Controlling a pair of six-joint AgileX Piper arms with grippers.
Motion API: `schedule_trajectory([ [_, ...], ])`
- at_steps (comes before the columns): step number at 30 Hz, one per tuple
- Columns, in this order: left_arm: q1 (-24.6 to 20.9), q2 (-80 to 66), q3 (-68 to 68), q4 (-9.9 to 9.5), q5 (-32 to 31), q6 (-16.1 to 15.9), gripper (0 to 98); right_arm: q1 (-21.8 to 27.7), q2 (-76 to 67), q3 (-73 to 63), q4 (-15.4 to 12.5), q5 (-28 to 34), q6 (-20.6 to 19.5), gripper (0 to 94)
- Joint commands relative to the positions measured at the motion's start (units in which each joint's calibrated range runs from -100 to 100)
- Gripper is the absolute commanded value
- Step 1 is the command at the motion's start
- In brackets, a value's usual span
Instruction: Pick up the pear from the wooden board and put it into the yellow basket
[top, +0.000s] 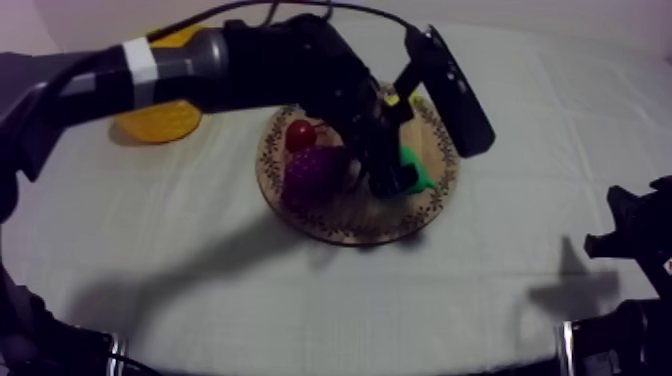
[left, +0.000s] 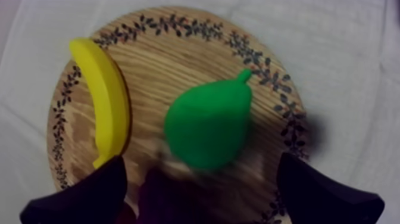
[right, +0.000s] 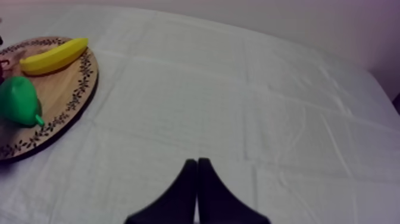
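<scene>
- Left gripper (left: 201, 176): the fingers (left: 89, 196) are set wide apart with nothing gripped. The jaws are still above the pear (left: 208, 125), well clear of the wooden board (left: 172, 65). Neither finger touches the fruit.
- Pear: green, resting on the board with its stem pointing toward the patterned rim. It is not in the basket.
- Banana (left: 107, 107): lies on the board along the rim, beside the pear but apart from it.
- Top view: the left arm comes in from the upper left and reaches over the board. A bunch of grapes (top: 315, 170) (purple) and a small red fruit (top: 300, 133) sit close together on the board's left part.
- Yellow basket (top: 160, 122): stands on the cloth to the left of the board, partly behind the left arm and well apart from the pear.
- Right gripper (right: 197, 164): the fingers lie together as a narrow wedge and hold nothing. It is over bare cloth (right: 250, 101), well apart from the board.
</scene>
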Motion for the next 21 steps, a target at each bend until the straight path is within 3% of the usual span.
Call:
schedule_trajectory([
  [1, 0.21, 3.25, -3.32, -1.05, 3.46, 0.02, 95.8, 0.00, 0.01, 0.03, -0.01, -0.01, 0.01, 0.3],
  [9, 0.99, 14.87, -19.65, -3.59, 17.41, 0.04, 95.7, 0.00, 0.01, 0.03, -0.01, -0.01, 0.00, 0.3],
  [15, 1.10, 21.67, -29.60, -5.38, 25.33, 1.22, 81.8, 0.00, 0.01, 0.03, -0.01, -0.01, 0.00, 0.3],
  [21, 1.25, 24.38, -33.23, -7.30, 27.61, 3.62, 67.5, 0.00, 0.01, 0.03, -0.01, -0.01, 0.00, 0.3],
])
